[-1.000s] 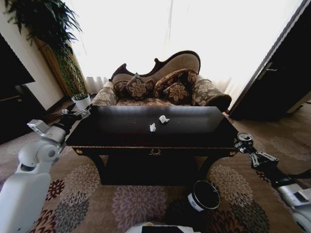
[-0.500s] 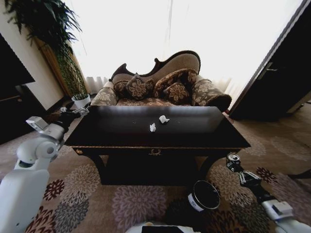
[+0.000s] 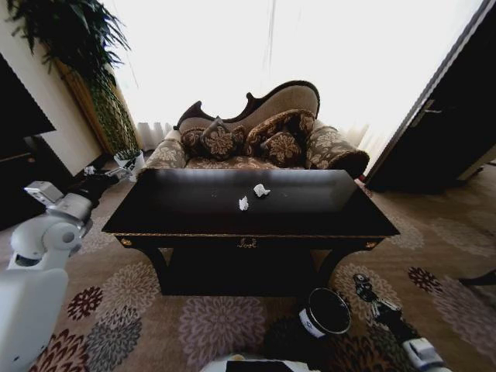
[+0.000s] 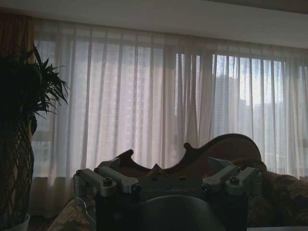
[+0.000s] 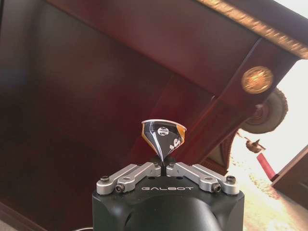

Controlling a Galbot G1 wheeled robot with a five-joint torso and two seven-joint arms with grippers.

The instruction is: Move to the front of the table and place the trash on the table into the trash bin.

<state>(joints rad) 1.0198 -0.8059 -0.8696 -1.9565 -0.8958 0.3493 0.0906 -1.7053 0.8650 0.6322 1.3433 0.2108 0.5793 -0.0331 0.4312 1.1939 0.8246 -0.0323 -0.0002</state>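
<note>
So I've got a crushed black-and-orange paper cup [image 5: 163, 138] pinched in my right gripper [image 5: 164, 166], fingers pressed together on it. Over the last second that arm has dropped from the table's [image 3: 248, 221] front right corner down to floor level, just beside the trash bin [image 3: 325, 311], not over it yet. So this piece looks close to being binned. Two white paper balls [image 3: 261, 190] still sit on the tabletop, well apart from the bin. My left gripper [image 3: 87, 170] has drifted outward past the table's left end; its fingers are open.
</note>
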